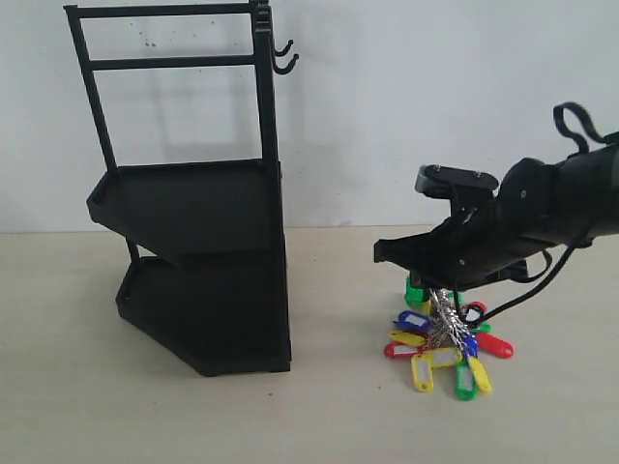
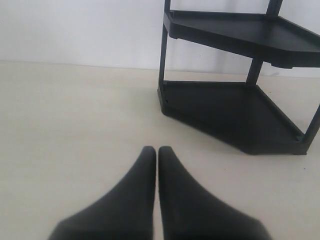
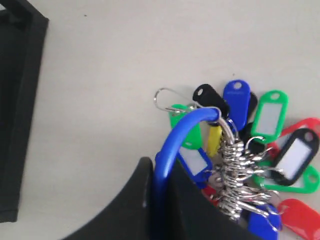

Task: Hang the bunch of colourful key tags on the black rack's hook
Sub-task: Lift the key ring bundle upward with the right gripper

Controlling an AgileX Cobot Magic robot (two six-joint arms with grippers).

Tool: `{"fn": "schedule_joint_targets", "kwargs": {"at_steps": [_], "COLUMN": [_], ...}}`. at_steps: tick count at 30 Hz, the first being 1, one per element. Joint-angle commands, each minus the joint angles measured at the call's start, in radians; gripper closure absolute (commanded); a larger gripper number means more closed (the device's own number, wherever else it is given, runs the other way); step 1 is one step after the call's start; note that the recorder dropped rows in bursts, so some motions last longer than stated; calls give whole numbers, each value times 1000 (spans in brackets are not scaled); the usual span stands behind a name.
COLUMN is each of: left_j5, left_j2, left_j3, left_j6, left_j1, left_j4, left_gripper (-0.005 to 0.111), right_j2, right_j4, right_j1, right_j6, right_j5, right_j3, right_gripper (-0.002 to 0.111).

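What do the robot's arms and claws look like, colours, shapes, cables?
Only the right arm shows: a bulky, rounded, matte black body with a black cable looping off it and a small black block on top. The left claw and right claw each have two smooth black fingers, broad at the base and tapering to narrow tips. No markings are visible.

Backdrop: plain white wall (image 1: 435, 97), matte, a few small dark specks high up. Below: pale beige tabletop (image 1: 97, 406), faint grain, meets the wall in a straight line. Light soft and even; shadows weak.
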Motion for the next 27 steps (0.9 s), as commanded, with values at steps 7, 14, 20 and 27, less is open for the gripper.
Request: {"fn": "schedule_joint_targets", "kwargs": {"at_steps": [7,14,20,27], "left_j5": [-7,-7,-7,-7], "left_j2": [-2,-2,-2,-2], "left_j3": [3,3,3,3], "left_j6": [3,3,3,3], "left_j1": [2,2,2,2], "left_j4": [5,5,5,5], "left_gripper": [102,102,102,102], "right_j2": [-128,-133,-137,-141], "right_j4": [-45,-41,-57,-32], "right_j1": [0,-10,-41,-49], "right_j6": [-14,-116,-222,-252], "right_j5": [68,144,269,464], "right_j3": [-5,-3,-8,-109], "right_gripper": [108,108,108,108]}}
